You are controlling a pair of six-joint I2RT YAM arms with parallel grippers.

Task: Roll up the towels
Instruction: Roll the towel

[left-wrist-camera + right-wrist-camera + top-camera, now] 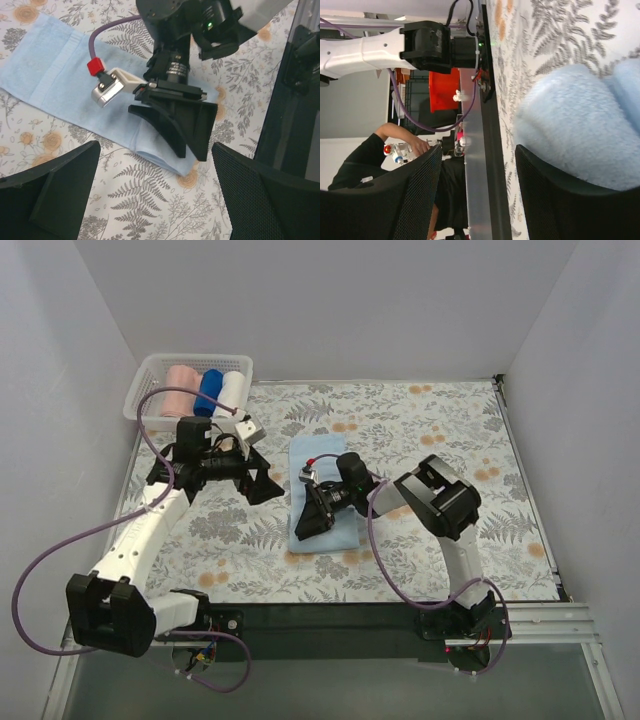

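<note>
jaws on both sides were released, empty; your right jaws sat at the near end of the light-blue towel (pixel 325 445), flat on the worktop (pixel 420 430). the roll looked just begun; next called for pinching that end.

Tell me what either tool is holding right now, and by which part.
Nothing is held. The left tool hangs open beside the light-blue towel. The right tool is open at the towel's near end, with no cloth between its fingers.
</note>
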